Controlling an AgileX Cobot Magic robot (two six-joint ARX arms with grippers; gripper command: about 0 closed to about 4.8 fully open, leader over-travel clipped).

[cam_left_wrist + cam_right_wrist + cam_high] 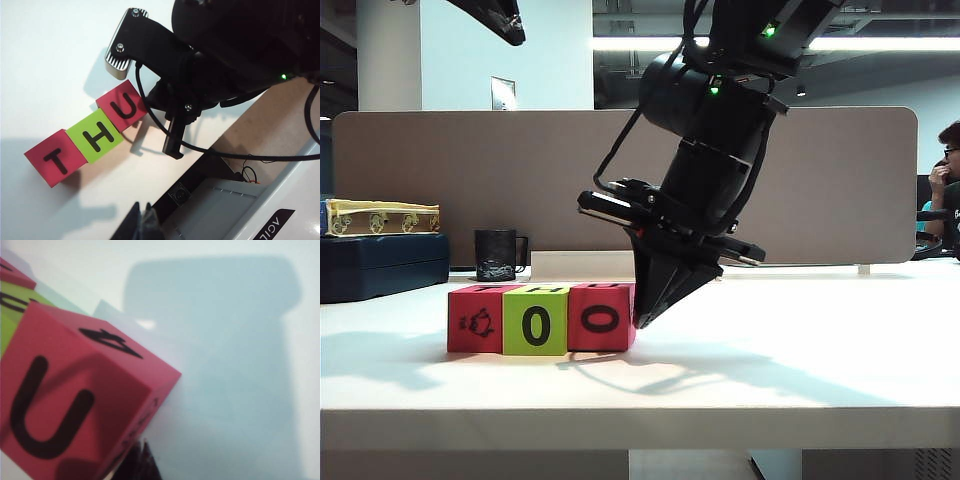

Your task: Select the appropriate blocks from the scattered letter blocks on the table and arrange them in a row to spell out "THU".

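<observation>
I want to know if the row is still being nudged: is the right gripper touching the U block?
Touching. In the exterior view the shut tips of the right gripper sit against the side of the U block, no gap visible; the right wrist view shows them at its edge.

Right gripper (642,318) closed, pointing steeply down, tips low near table surface, at centre. Left gripper (146,214) closed, raised high above table's left side.
</observation>
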